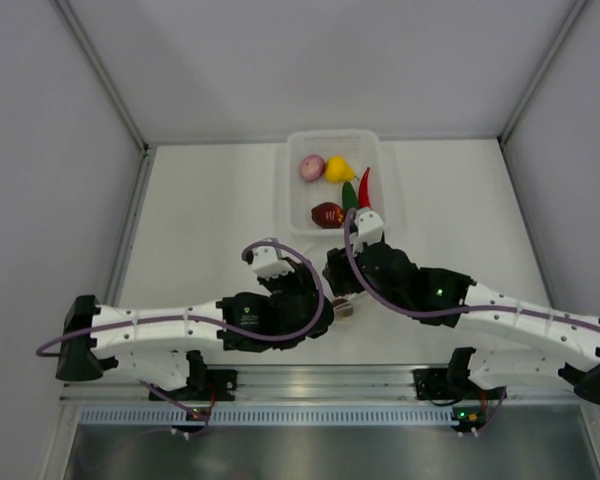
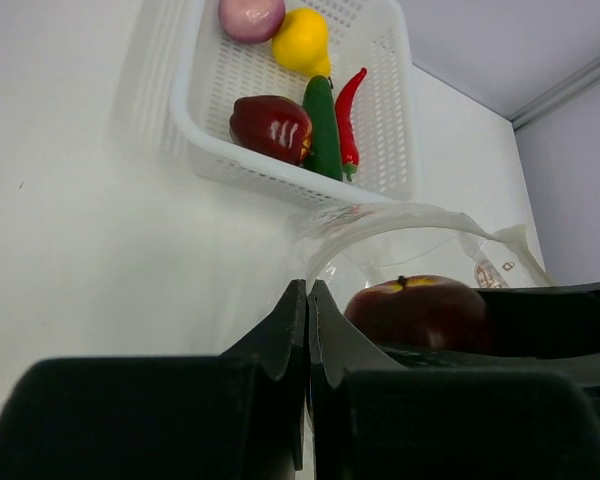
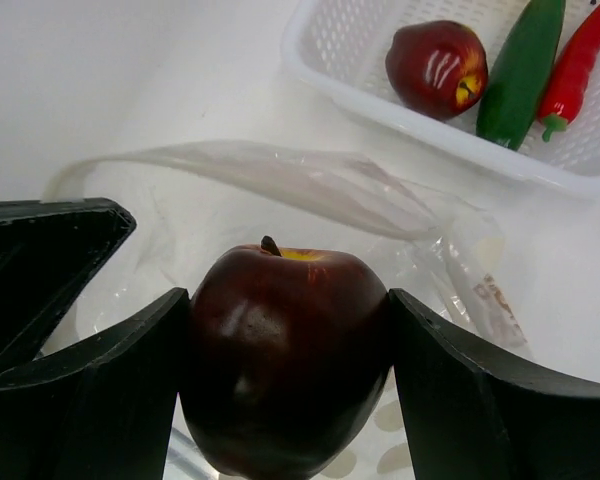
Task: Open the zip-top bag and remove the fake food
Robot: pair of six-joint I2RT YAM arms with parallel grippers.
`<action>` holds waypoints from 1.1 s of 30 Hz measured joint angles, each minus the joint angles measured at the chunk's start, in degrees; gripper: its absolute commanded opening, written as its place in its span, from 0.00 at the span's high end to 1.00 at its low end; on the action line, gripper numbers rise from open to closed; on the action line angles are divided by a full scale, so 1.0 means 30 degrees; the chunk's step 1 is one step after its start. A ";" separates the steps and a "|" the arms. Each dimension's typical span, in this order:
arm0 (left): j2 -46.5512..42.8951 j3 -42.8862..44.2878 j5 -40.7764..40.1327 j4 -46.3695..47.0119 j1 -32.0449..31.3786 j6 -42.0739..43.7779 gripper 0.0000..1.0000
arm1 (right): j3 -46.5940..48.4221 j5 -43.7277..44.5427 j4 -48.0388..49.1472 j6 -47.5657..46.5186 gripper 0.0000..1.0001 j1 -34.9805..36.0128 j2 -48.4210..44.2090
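Note:
The zip-top bag, see-through with white dots, hangs from my left gripper with its mouth held open. My left gripper is shut on the bag's near rim. My right gripper is shut on a dark red apple, gripped on both sides just inside the bag's mouth. In the top view both grippers meet near the table's front middle, left, right, and hide most of the bag. More fake food lies in the white basket: onion, yellow pear, chili, cucumber, a second apple.
The white mesh basket stands just beyond the bag, toward the back of the table. Grey walls enclose the table on the left, right and back. The arm bases sit on a metal rail at the near edge.

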 measured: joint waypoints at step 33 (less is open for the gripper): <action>-0.5843 -0.5413 0.1260 -0.0036 0.1457 0.0408 1.00 | 0.8364 -0.5122 -0.0073 -0.2528 0.57 -1.1817 0.5654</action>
